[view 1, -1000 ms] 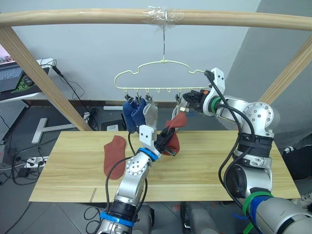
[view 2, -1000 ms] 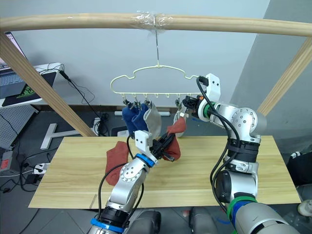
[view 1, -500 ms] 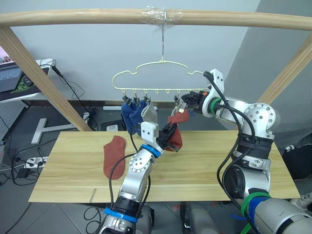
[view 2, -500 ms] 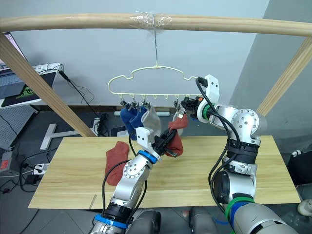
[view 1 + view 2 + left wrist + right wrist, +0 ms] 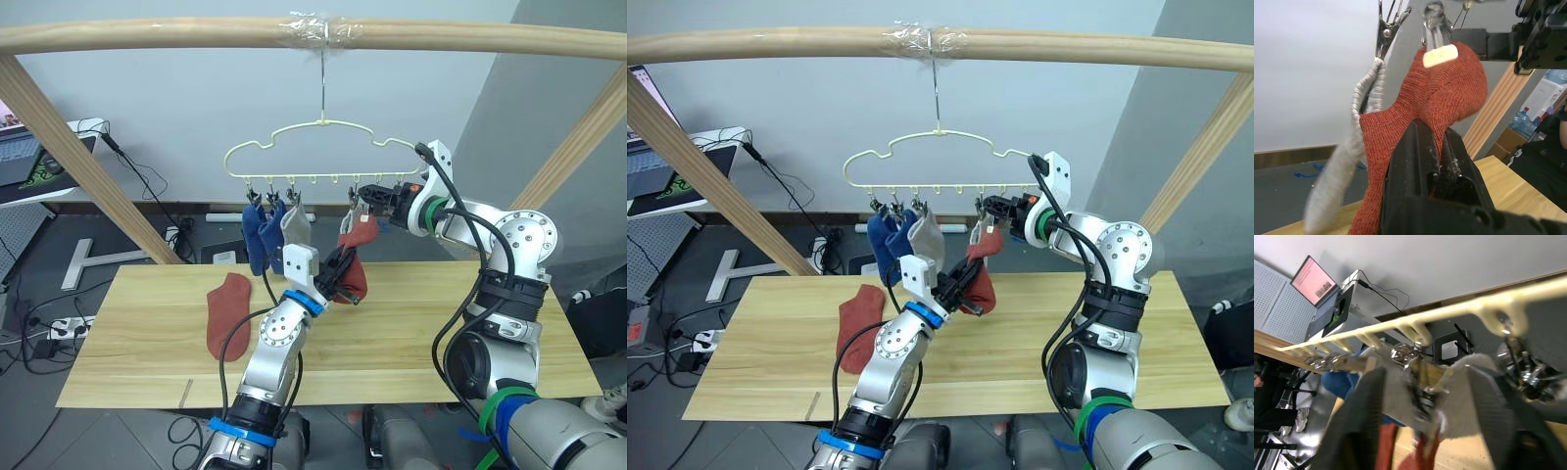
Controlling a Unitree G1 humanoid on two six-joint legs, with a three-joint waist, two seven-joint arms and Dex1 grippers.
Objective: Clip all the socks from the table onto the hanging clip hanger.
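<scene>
Socks like the rust-red sock (image 5: 1442, 95) are light, limp knit that folds and slips easily, so I judge a pinch near the cuff edge best, leaving a flap for the clip. It hangs just below the clip hanger (image 5: 313, 149), ribbed and rust-coloured, its top in a metal clip (image 5: 1436, 29). The left gripper (image 5: 340, 272) pinches its lower part; the right gripper (image 5: 1425, 416) is spread around that clip. Another red sock (image 5: 228, 313) lies on the table (image 5: 411, 338) below the hanger.
</scene>
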